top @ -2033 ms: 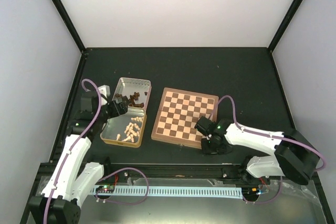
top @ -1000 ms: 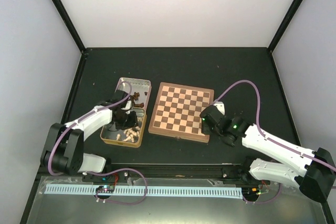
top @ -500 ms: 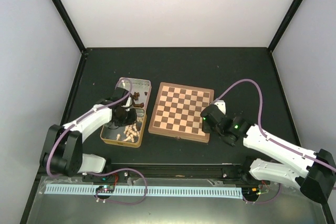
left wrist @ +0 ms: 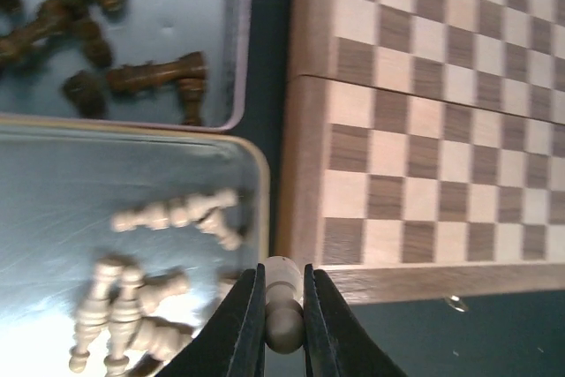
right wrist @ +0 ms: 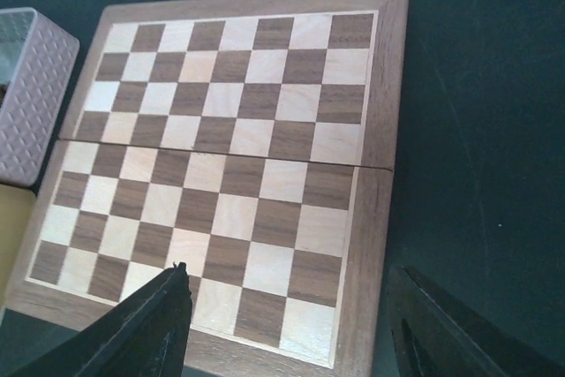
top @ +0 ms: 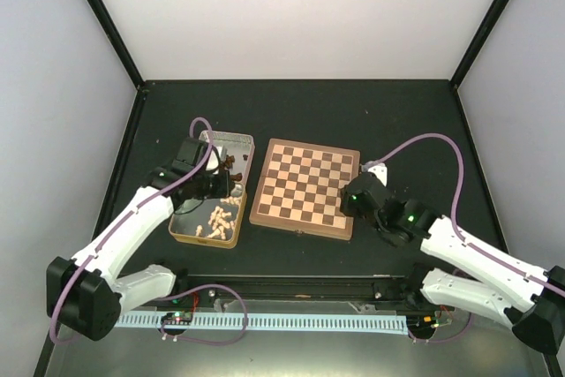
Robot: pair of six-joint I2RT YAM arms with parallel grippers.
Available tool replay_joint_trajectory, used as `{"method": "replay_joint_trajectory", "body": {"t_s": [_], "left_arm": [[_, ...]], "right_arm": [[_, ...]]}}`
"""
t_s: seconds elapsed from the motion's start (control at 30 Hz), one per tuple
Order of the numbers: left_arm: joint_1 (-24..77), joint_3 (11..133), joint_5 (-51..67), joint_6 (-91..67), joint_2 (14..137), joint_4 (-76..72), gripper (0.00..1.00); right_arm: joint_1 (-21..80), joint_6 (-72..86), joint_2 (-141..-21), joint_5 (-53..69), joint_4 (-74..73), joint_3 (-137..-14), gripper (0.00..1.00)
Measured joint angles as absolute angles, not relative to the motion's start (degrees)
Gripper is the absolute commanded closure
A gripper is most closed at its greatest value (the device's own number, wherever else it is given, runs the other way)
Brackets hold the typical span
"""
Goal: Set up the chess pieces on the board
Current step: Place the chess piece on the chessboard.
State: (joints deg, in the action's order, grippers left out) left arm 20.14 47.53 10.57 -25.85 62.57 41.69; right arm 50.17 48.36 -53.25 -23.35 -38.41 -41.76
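My left gripper [left wrist: 282, 278] is shut on a pale cream pawn [left wrist: 284, 311]. It hangs above the near tin's right rim, just left of the board [left wrist: 441, 112]. Seen from the top, that gripper [top: 222, 185] is over the two tins. Pale chess pieces [left wrist: 168, 214] lie loose in the near tin [top: 190, 234], and dark ones [left wrist: 132, 72] in the far tin [top: 231, 139]. The board [top: 305, 183] has no pieces on it. My right gripper [right wrist: 291, 306] stands open over the board's [right wrist: 229, 156] near right corner [top: 349, 203], with nothing between its fingers.
The two tins sit side by side, close against the board's left edge. Dark tabletop [top: 397, 121] surrounds the board. A black frame and white walls enclose the workspace, and a rail [top: 291, 320] runs along the near edge.
My left gripper has closed on a pale pawn in the near tin and risen with it, its wrist swinging back left. My right gripper has drawn back slightly to the right.
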Motion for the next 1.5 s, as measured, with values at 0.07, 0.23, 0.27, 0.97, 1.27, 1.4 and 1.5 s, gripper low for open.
{"method": "replay_joint_trajectory", "body": {"t_s": [0.07, 0.23, 0.27, 0.97, 1.27, 1.4, 1.5], "left_arm": [[22.3, 48.5, 11.7, -25.7, 62.7, 41.1, 0.96], [28.4, 52.1, 12.3, -25.6, 68.2, 38.8, 0.96], [29.5, 53.2, 12.2, -25.5, 70.4, 38.7, 0.96], [35.2, 60.1, 8.5, -24.0, 92.9, 38.6, 0.93], [35.4, 61.5, 6.8, -23.7, 94.6, 39.9, 0.61], [35.4, 62.2, 6.5, -23.7, 94.4, 40.8, 0.55], [35.4, 62.6, 6.2, -23.8, 93.1, 41.3, 0.55]], "right_arm": [[49.9, 49.3, -52.4, -22.9, -37.9, -41.6, 0.37], [47.9, 51.4, -51.5, -20.3, -36.0, -40.4, 0.37], [47.7, 51.6, -51.7, -19.7, -35.3, -39.9, 0.37], [46.1, 51.3, -62.1, -15.7, -30.9, -41.2, 0.37], [45.8, 50.9, -62.7, -15.2, -30.9, -41.2, 0.37], [45.8, 50.8, -62.7, -14.9, -30.9, -41.4, 0.37], [45.8, 50.4, -62.7, -14.7, -30.9, -41.8, 0.37]]}}
